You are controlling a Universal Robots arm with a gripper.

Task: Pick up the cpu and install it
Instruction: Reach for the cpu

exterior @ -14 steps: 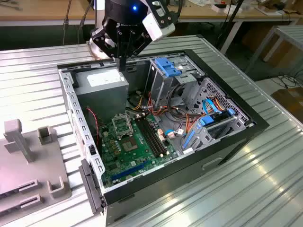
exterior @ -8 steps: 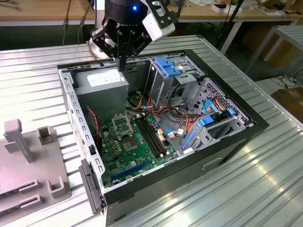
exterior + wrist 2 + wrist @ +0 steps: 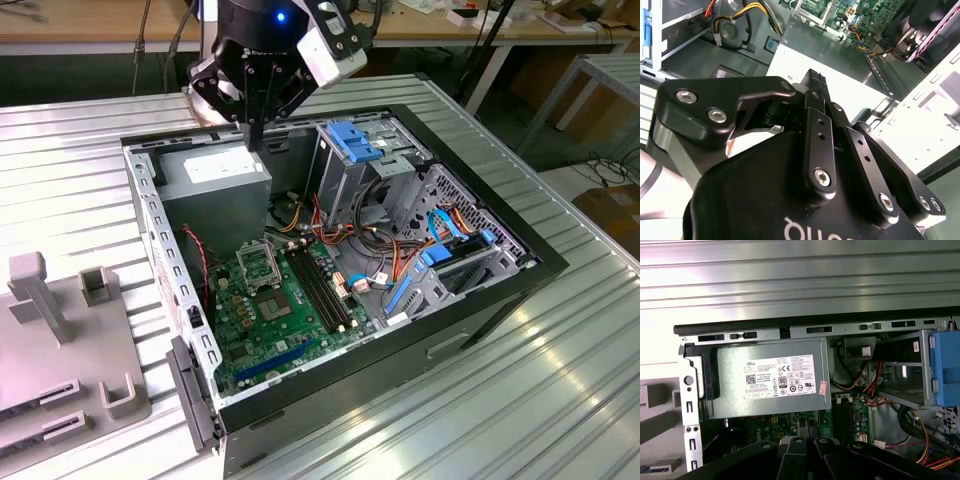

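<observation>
An open computer case (image 3: 520, 262) lies on the ribbed metal table, its green motherboard (image 3: 262, 335) facing up. On the board a small dull grey square, seemingly the empty cpu (image 3: 272, 303) socket, lies flat just below the shiny metal socket frame (image 3: 255, 264). My gripper (image 3: 256, 138) hangs well above the case's far side, over the grey power supply (image 3: 218, 172) and far from the socket. In the second wrist view the gripper (image 3: 814, 81) shows its fingers closed together with nothing visible between them. The first wrist view has the power supply (image 3: 767, 377) with the linkage of the gripper (image 3: 806, 434) in front of it.
Long black memory slots (image 3: 322, 290) run beside the socket. A drive cage with a blue latch (image 3: 352, 142) and bundles of coloured cables (image 3: 395, 262) fill the case on the exterior view's right. Grey plastic fixtures (image 3: 50, 330) stand on the table at the exterior view's left.
</observation>
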